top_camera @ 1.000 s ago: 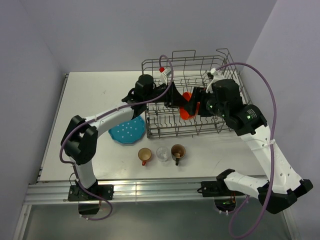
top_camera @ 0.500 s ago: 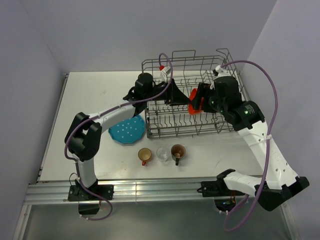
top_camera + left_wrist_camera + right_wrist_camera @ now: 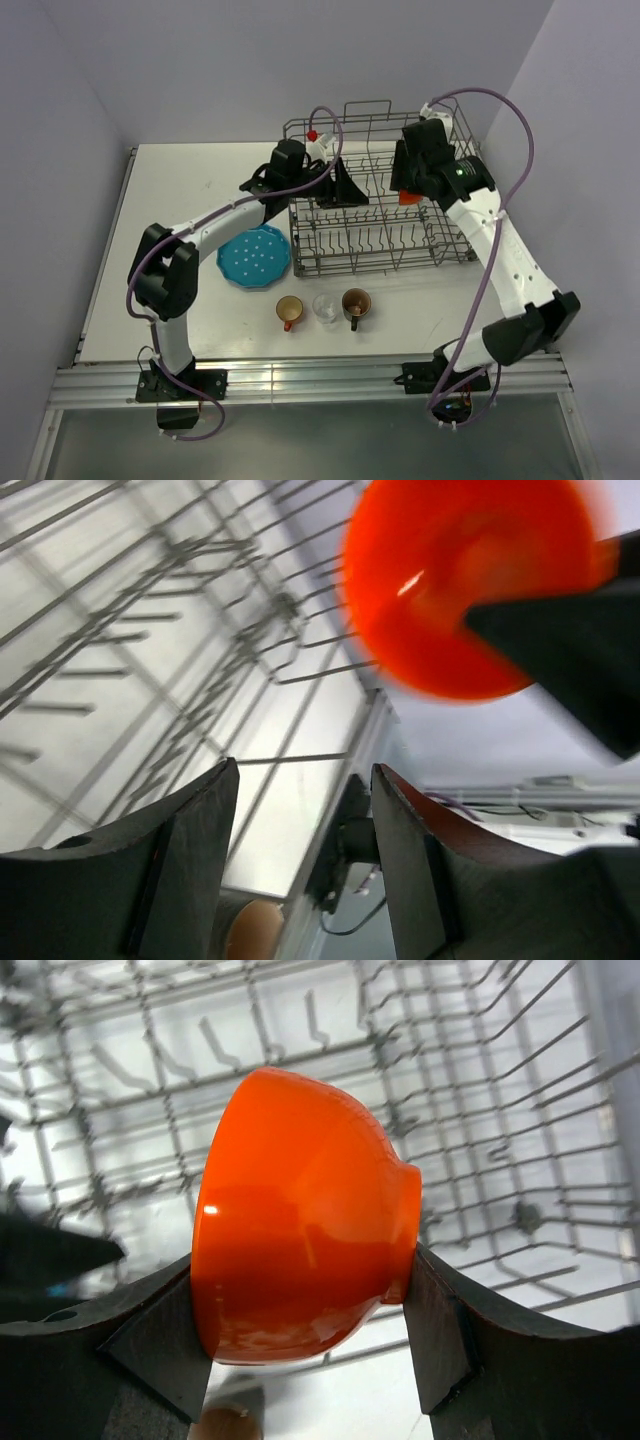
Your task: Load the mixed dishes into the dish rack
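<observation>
Now that the left gripper (image 3: 300, 855) has spread its jaws wide and let go, the orange-red bowl (image 3: 300, 1210) is clamped by the right gripper (image 3: 300, 1310) alone. It has been carried from the centre of the dish rack (image 3: 350, 265) toward its upper right. The handover looks complete, and placing it comes next. The teal plate (image 3: 255, 257), small orange cup (image 3: 289, 309), clear glass (image 3: 324, 306) and brown mug (image 3: 355, 303) wait on the table (image 3: 180, 200), lower centre of the frame.

Left arm (image 3: 215, 224) and right arm (image 3: 512, 258): white link shells, black joint housings, one loose purple cable (image 3: 500, 100) each, dark matte fingers (image 3: 190, 870).
</observation>
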